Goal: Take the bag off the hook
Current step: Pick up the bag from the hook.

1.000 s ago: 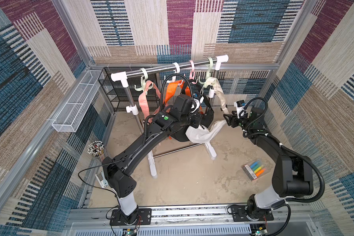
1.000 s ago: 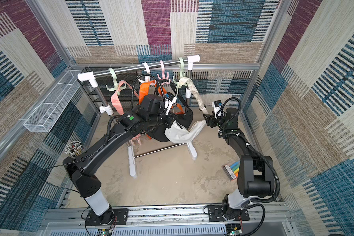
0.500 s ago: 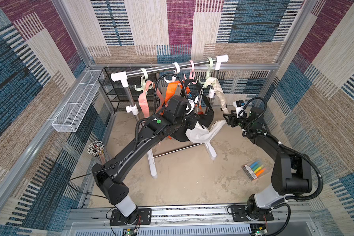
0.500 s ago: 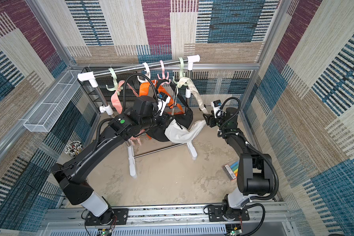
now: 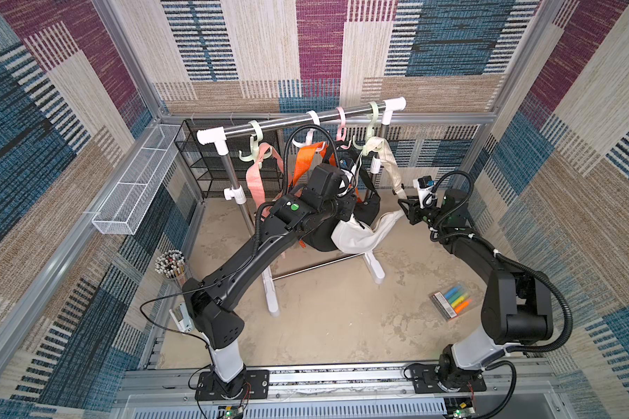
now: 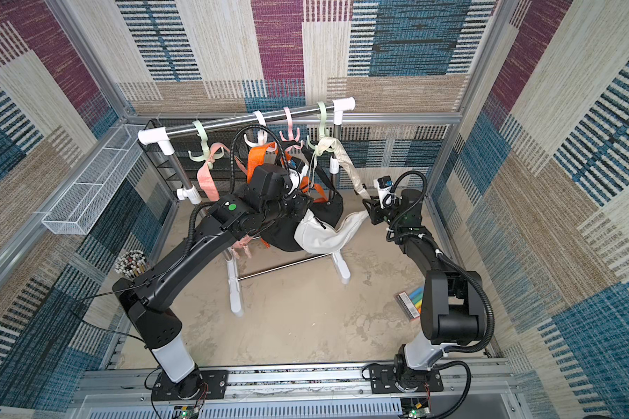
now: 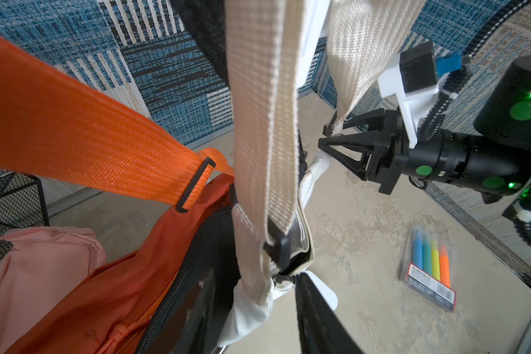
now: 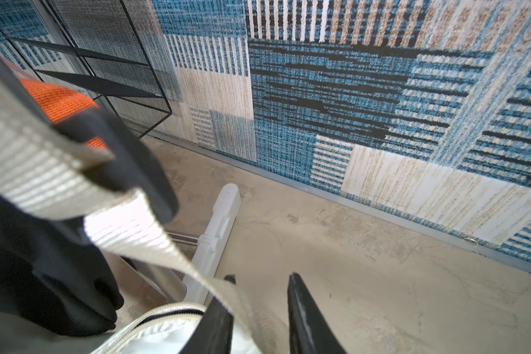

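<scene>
Narrowed right claw (image 7: 323, 137) around strap (image 7: 359, 55), not yet pinching. Loosened left claw (image 7: 258, 302) to half open around bag (image 5: 353, 237). Still on hook (image 5: 368, 143).

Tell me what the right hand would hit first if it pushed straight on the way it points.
The right hand would most likely meet the beige strap first: it lies right across the hand's tip, with the white bag just beyond. Depth between them is hard to judge.

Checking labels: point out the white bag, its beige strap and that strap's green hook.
white bag (image 5: 353, 237), in a top view: body
beige strap (image 5: 389, 167), in a top view: mid-length
green hook (image 5: 372, 123), in a top view: stem
</scene>
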Available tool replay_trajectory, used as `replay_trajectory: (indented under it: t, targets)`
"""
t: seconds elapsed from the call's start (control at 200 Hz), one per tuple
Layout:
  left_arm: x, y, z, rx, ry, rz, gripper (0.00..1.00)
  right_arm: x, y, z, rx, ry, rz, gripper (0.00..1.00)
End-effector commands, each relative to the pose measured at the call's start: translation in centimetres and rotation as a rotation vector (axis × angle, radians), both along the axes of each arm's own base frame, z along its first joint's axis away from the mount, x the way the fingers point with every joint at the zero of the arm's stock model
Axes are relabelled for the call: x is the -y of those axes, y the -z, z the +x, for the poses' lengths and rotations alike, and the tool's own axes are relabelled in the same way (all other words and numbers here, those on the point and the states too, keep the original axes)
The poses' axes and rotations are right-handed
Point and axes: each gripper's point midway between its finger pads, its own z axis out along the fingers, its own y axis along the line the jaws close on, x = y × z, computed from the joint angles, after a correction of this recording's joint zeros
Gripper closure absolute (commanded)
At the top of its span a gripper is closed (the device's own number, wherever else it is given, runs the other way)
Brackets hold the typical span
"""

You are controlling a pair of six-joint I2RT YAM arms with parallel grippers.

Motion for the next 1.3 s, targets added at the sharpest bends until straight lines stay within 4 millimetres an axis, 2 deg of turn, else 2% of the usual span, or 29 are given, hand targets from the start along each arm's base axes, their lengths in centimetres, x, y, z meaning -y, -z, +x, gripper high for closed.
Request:
replay_trajectory:
  t: [0.0, 0.28, 0.406, 0.491, 0.616, 0.681, 0.881, 1.022, 1.297]
  targets:
    - [-0.1, -0.6, 0.6, 0.027, -0.012, 0.017, 0.57, -0.4, -1.1, -0.5, 0.025, -0.023, 0.013, 0.7]
    - [0.8, -0.1, 1.6, 0.016, -0.006, 0.038, 0.6, -0.6, -3.0, -1.9, 0.064, -0.032, 0.021, 0.76]
    - [0.9, 0.0, 1.9, 0.021, -0.011, 0.042, 0.75, -0.6, -3.1, -2.2, 0.065, -0.03, 0.015, 0.79]
    - [0.7, -0.4, 2.0, 0.032, -0.023, 0.038, 0.91, -0.5, -3.4, -2.3, 0.067, -0.028, 0.013, 0.83]
    - [0.4, -1.0, 1.9, 0.044, -0.035, 0.03, 1.0, -0.5, -4.2, -2.5, 0.08, -0.027, 0.01, 0.93]
    - [0.3, -1.5, 1.9, 0.05, -0.034, 0.024, 1.0, -0.6, -4.7, -2.7, 0.09, -0.03, 0.01, 1.0]
    - [0.2, -2.8, 1.4, 0.063, -0.03, -0.006, 1.0, -0.6, -6.7, -3.3, 0.116, -0.027, 0.013, 1.0]
    - [0.0, -4.4, 0.8, 0.077, -0.023, -0.041, 1.0, -0.7, -9.5, -4.4, 0.154, -0.027, 0.017, 1.0]
    - [0.4, -6.6, -1.3, 0.082, 0.065, -0.112, 1.0, -0.5, -15.6, -8.1, 0.248, 0.003, 0.04, 1.0]
